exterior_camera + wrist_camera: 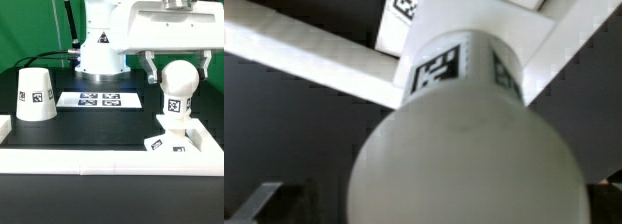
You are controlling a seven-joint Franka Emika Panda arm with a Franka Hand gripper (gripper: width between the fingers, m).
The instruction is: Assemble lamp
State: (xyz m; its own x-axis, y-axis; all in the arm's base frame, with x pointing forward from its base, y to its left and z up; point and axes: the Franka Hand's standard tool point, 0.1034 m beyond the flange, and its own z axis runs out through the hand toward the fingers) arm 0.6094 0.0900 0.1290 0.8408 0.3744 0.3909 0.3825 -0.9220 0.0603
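The ball-shaped bulb (178,78) stands upright with its tagged neck (174,106) set in the small blocky base (167,142), near the front right corner of the table. My gripper (177,70) is open, with one finger on each side of the bulb's ball and a small gap to it. In the wrist view the bulb (464,150) fills most of the picture, with the base (452,12) beyond it; a dark finger (272,203) shows beside the ball, apart from it. The cone-shaped shade (37,95) stands on the exterior view's left, far from the gripper.
The marker board (98,99) lies flat mid-table in front of the arm's base (100,50). A long white border rail (100,158) runs along the front and up the right side (206,135), close to the lamp base. It also shows in the wrist view (304,55).
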